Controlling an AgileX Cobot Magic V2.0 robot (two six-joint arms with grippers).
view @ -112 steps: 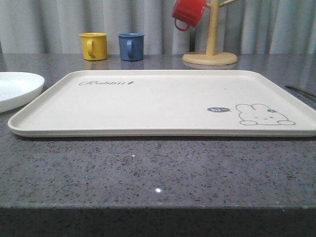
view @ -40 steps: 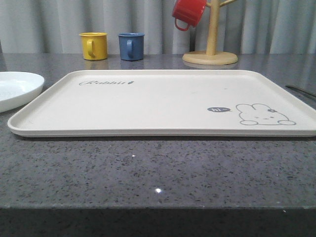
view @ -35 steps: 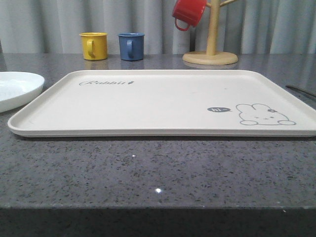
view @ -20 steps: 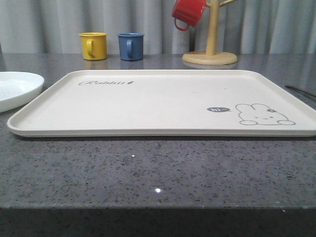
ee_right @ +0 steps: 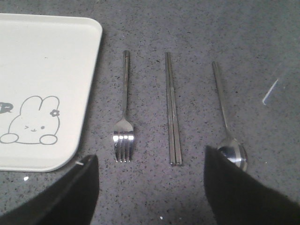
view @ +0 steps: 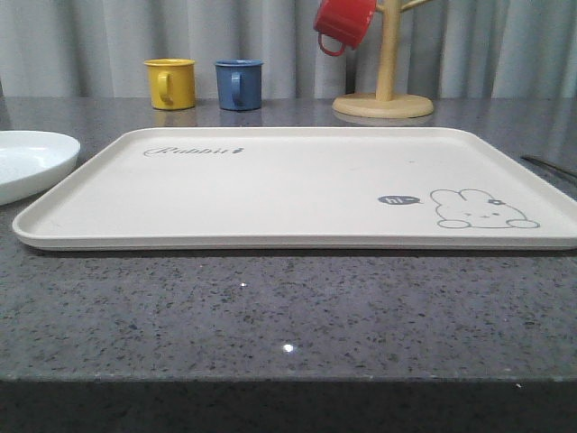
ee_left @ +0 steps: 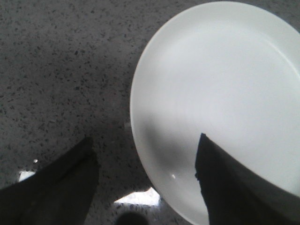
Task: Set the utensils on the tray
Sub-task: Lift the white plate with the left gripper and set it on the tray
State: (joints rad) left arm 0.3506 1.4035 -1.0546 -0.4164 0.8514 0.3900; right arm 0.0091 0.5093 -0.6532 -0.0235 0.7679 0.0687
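The cream tray with its bunny drawing lies flat in the middle of the grey stone table, with nothing on it. In the right wrist view the utensils lie side by side on the table just beside the tray's bunny corner. They are a silver fork, a pair of chopsticks and a spoon. My right gripper hovers open above them, holding nothing. My left gripper is open and empty over the table, one finger above the plate's edge.
A round white plate sits to the left of the tray and also appears under my left gripper. Behind the tray stand a yellow mug, a blue mug and a wooden mug tree holding a red mug.
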